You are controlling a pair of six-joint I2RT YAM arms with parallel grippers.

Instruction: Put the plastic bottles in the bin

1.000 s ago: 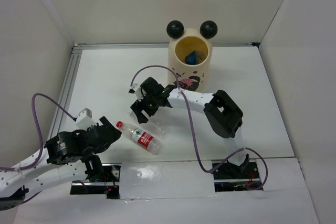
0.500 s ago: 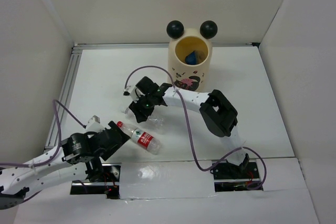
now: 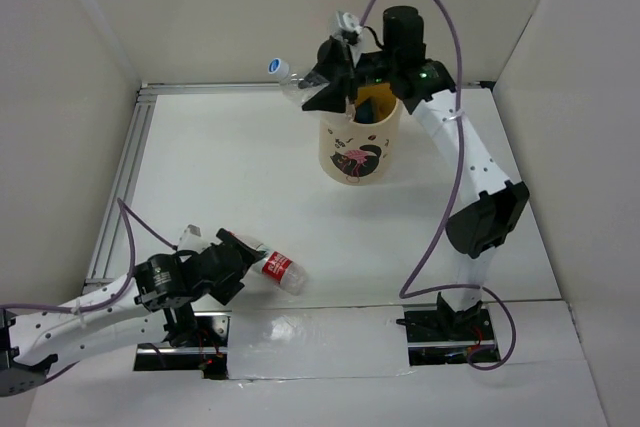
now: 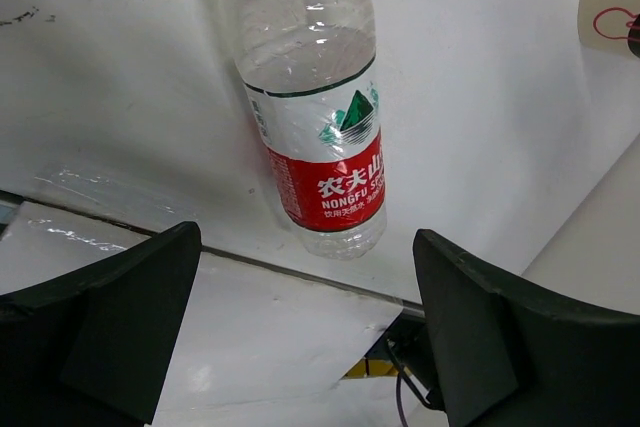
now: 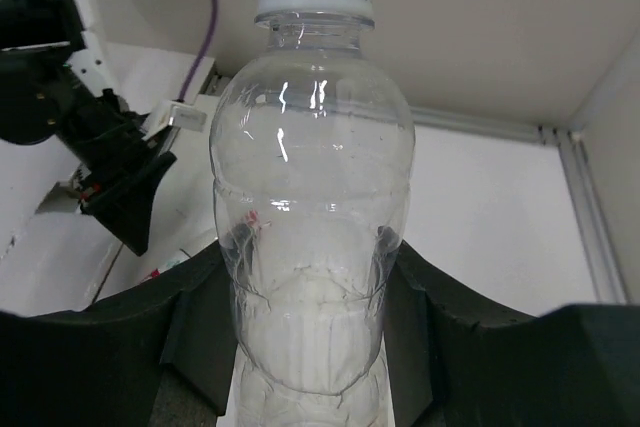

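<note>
Right pincer holds a clear bottle over the far-left rim of the bin.
Left pincer gapes wide beside a red-label bottle lying on the near-left desk.

Top external: high behind the arm bases, looking down over the whole counter. Left wrist: close and low, aimed past the left gripper at the red-labelled bottle, shared with top view front-left. Right wrist: raised, clear bottle filling frame, facing the back-left corner.
</note>
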